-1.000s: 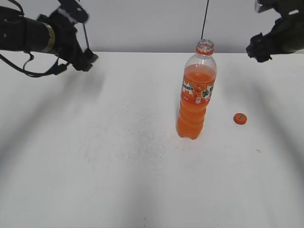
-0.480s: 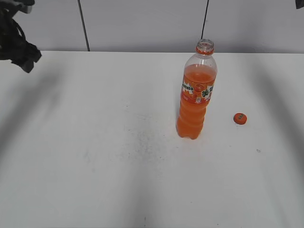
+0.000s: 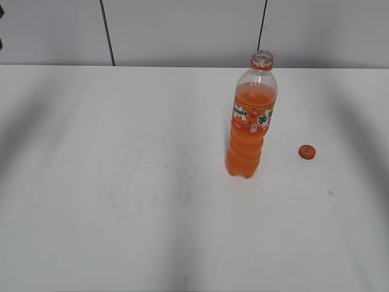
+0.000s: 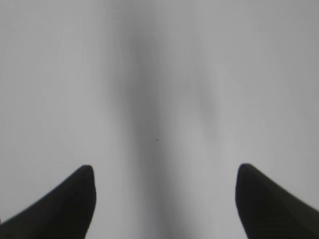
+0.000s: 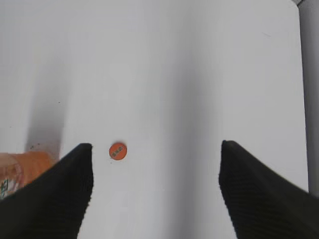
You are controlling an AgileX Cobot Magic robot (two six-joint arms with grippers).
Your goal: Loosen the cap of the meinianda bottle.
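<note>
Black fingers of the right gripper (image 5: 155, 191) stand wide apart in the right wrist view, with nothing between them but white table (image 5: 199, 74) and the small orange cap on it. Just beside the inner edge of the left-hand finger in that view, the small orange cap (image 5: 117, 151) lies flat on the table, clear of the fingers. At the far left edge of the same view a sliver of the meinianda bottle (image 5: 22, 167) shows. The left gripper (image 4: 164, 199) is also spread wide, its two dark fingertips at the bottom corners of the left wrist view, hanging over plain table with a soft grey shadow.

From the exterior view, neither gripper is visible. The meinianda bottle (image 3: 250, 118) stands upright on the table (image 3: 121, 182), its neck open and uncapped. The cap (image 3: 307, 151) lies on the table to the right of the bottle, near its base but not touching it.
</note>
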